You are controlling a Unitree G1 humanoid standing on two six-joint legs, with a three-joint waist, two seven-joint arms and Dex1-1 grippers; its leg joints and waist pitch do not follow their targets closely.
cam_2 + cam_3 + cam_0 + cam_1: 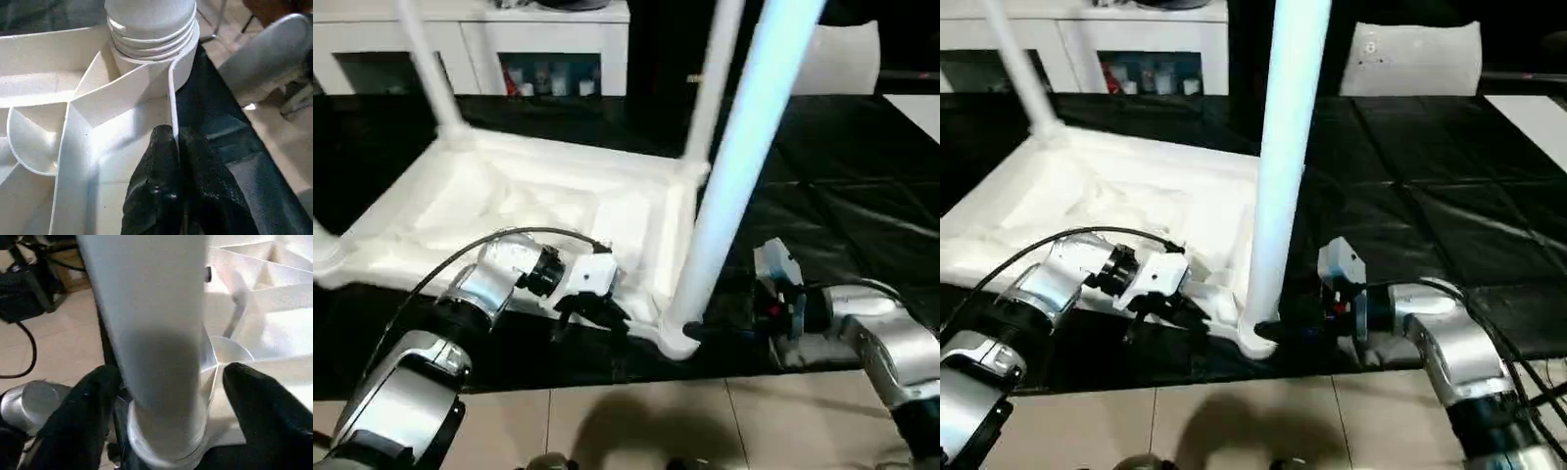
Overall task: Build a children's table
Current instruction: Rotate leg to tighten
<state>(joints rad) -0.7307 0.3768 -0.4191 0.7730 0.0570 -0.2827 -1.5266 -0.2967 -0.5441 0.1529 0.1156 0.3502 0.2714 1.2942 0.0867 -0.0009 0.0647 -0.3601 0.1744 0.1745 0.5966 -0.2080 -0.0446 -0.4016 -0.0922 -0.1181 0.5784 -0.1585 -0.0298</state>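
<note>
From the head camera, we see the children's table (538, 211) lying upside down on a black mat (862, 196), its top flat, two legs standing at the far corners and a third leg (734, 176) rising from the near corner socket. The left claw (597, 315) grips the near rim; the right claw (705, 331) sits at the leg's base.

At the left wrist, we find the fingers (161, 196) pressed together, pinching the thin rim wall (172, 112) just below the threaded socket (151, 34). If that pinch slips, we judge the top could skid as the leg is turned.

At the right wrist, the fingers (88, 406) stand spread on either side of the leg, apparently clear of it. Unheld and perhaps not fully seated, the leg could lean or cross-thread.
</note>
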